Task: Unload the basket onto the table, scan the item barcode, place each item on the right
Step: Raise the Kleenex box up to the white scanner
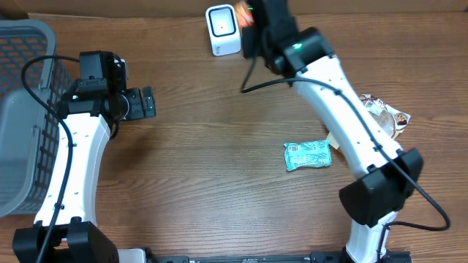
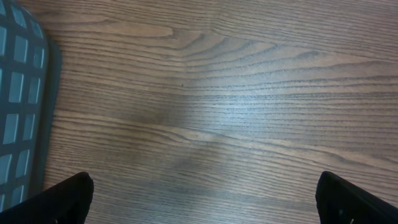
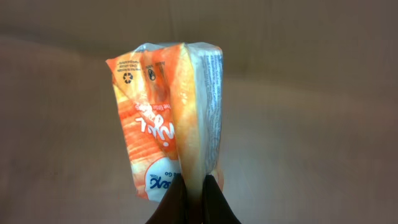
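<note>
The right gripper [image 3: 194, 191] is clamped on one end of the orange packet [image 3: 171, 112], held just beside the scanner [image 1: 223, 31] near the far edge of the table [image 1: 212, 131]. Overhead, the arm hides most of that packet. The left gripper [image 2: 202, 202] hangs with its fingers wide apart over bare wood, the basket [image 2: 22, 93] just beside it. A teal packet [image 1: 307, 155] lies near the right arm, which partly hides a third packet [image 1: 384, 111].

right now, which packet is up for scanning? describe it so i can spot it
Start at the white barcode scanner on the far edge of the wooden table. Just to its right, the right arm has its jaws shut on an orange-and-white snack packet. It is the only packet off the table; the green packet and the brown packet lie on it.
</note>
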